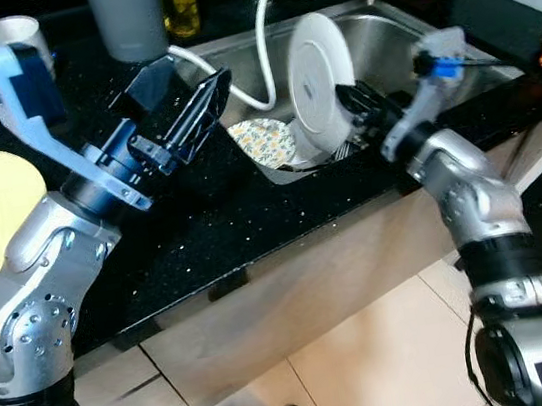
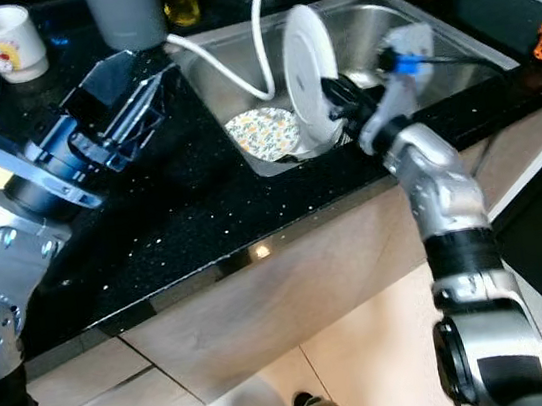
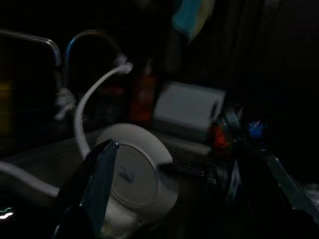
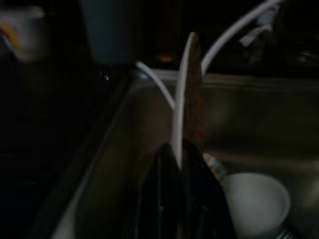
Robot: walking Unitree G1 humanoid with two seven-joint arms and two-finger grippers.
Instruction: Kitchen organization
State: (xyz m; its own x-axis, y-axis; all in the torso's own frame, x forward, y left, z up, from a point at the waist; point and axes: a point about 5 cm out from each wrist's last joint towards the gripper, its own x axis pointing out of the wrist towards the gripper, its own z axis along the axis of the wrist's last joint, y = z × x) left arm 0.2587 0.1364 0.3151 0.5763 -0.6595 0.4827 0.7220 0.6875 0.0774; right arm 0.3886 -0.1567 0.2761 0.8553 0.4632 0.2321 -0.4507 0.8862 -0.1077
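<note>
A white plate (image 1: 319,75) is held upright on its edge over the sink (image 1: 399,38), its rim pinched between the two black fingers of the right end effector (image 1: 356,102). In the right wrist view the rim is seen edge-on, running down between the fingers, so the grip is judged firm. The plate is raised clear of the sink floor but is not yet out over the desk (image 1: 233,218).

The left end effector (image 1: 200,112) is held above the dark desk just beside the sink's near-left corner. Its fingers are spread and nothing is carried in them.

In the sink, a patterned dish (image 1: 264,141) lies flat just beside the lifted plate, and a white bowl (image 4: 256,201) sits near the fingers in the right wrist view. A white hose (image 1: 263,37) is draped from the tap into the basin. On the desk behind, a cup (image 2: 4,44), a grey tumbler (image 1: 127,19) and a yellow bottle (image 1: 182,1) are standing.

The task is judged to be at an early stage: one plate is in hand and unplaced, and the dish and bowl are left in the sink.
</note>
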